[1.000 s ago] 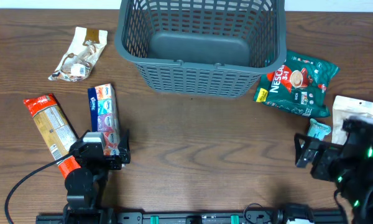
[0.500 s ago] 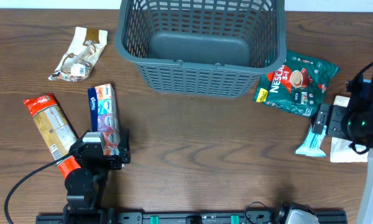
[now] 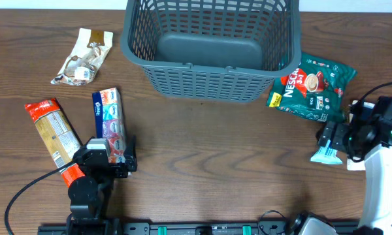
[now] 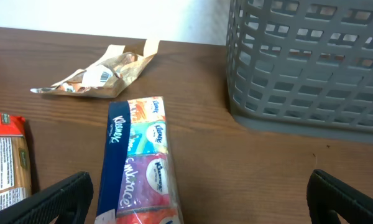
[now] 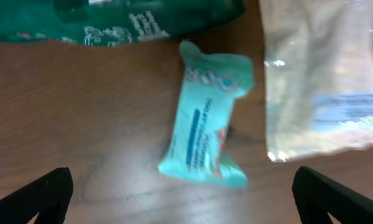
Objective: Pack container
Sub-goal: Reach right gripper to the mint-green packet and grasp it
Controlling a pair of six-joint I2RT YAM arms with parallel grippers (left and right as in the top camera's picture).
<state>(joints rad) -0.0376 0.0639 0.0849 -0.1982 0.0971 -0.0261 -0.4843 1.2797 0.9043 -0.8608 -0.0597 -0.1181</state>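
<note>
Jaws wide, right end effector (image 3: 332, 139) has swung over the pale blue packet (image 5: 205, 134); container (image 3: 209, 85) empty, first pick likely.

Soft, even light falls from above on the wooden table (image 3: 209, 150), with only thin shadows hugging the basket (image 3: 209, 49) far ahead of the left claw (image 3: 110, 158). That claw's camera gives a crisp picture: the tissue pack (image 4: 140, 162) just ahead of it reads clearly, while its dark fingers (image 4: 53, 199) go soft at the bottom corners. The right claw's (image 3: 332, 138) camera is smeared throughout; the teal packet (image 5: 206, 118) between its fingers is fuzzy, pale glare sits on the wood beside it, and the clear bag (image 5: 323, 81) ahead to the right shines white.
</note>
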